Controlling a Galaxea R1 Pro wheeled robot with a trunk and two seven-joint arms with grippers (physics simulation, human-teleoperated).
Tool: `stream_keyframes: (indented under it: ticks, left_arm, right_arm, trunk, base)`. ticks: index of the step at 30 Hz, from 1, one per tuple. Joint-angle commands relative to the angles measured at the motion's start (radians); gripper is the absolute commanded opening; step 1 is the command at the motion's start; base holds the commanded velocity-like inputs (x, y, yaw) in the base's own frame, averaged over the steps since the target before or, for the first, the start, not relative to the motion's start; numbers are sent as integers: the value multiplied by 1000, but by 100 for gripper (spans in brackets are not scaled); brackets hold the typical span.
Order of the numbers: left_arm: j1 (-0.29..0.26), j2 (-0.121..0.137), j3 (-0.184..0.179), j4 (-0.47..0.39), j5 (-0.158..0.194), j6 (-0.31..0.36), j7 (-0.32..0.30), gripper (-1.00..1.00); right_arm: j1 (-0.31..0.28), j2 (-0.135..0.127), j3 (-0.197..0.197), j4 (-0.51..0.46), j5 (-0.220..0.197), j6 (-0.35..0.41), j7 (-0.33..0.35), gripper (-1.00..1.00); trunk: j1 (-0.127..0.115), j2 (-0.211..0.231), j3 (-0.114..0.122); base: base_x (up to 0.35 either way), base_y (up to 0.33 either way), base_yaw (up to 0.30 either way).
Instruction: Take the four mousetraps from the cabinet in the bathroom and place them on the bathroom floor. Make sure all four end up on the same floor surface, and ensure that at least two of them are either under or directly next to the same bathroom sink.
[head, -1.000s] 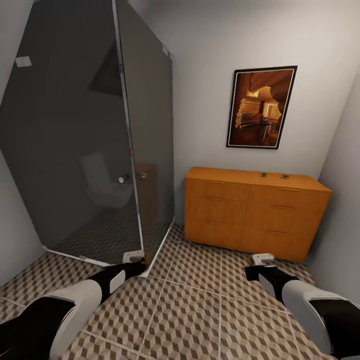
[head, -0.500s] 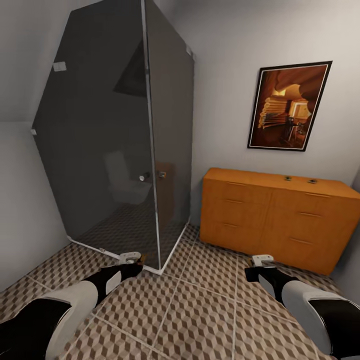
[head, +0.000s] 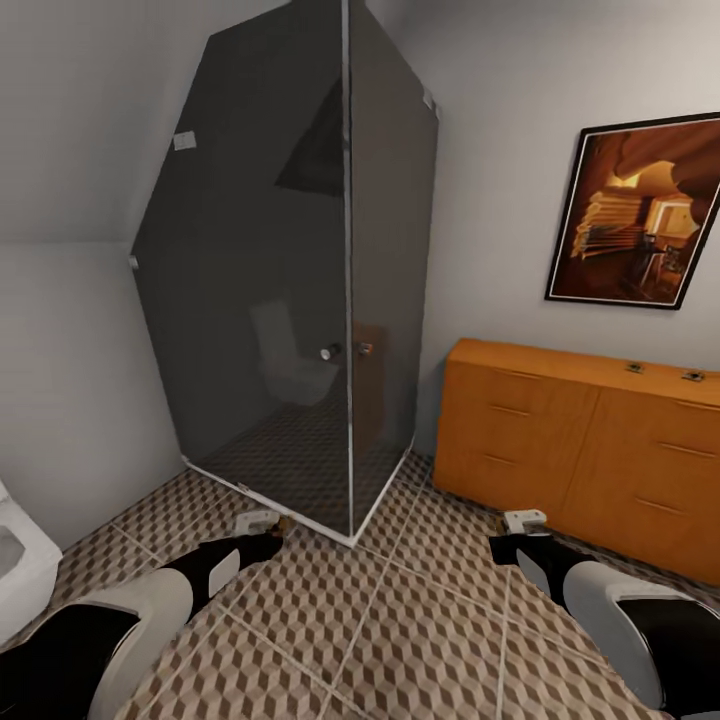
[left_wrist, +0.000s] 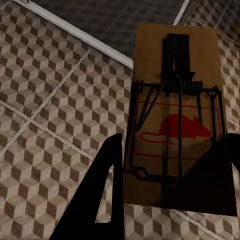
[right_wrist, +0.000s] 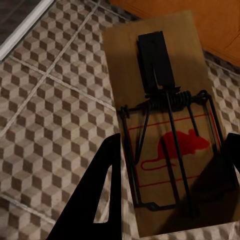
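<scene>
The view had swung leftward from the cabinet (head: 585, 440), bringing a white fixture's edge (head: 20, 560) into sight: the robot was likely turning toward the toilet. The left gripper (left_wrist: 170, 190) had its jaws shut on a mousetrap (left_wrist: 175, 115), and the right gripper (right_wrist: 170, 190) likewise held another mousetrap (right_wrist: 165, 120). Two traps (head: 662, 373) lay on the cabinet's top, above the bathroom floor (head: 390, 610).

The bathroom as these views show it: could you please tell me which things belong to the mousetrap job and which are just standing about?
Part of the job:
- mousetrap in the left gripper
- mousetrap in the right gripper
- two mousetraps on the cabinet top
- orange-brown cabinet
- patterned bathroom floor

Just standing about:
- dark glass shower enclosure
- framed picture
- white fixture at the head view's left edge
</scene>
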Motion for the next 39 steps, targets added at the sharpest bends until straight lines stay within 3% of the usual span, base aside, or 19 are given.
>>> stream_keyframes:
  ticks: [1, 16, 39]
  left_arm:
    - [-1, 0, -8, 0, 9, 4, -2, -100]
    - [1, 0, -8, 0, 9, 5, 2, -100]
    - [3, 2, -8, 0, 10, 3, 4, -100]
  right_arm:
    - [-1, 1, 6, 4, 2, 2, 2, -100]
    - [13, 31, 6, 8, 3, 1, 1, -100]
    - [16, 33, 6, 8, 4, 1, 0, -100]
  trunk:
    - [0, -1, -1]
    - [0, -1, -1]
    - [0, -1, -1]
  base:
    - [0, 0, 299]
    - [0, 0, 300]
    - [0, 0, 300]
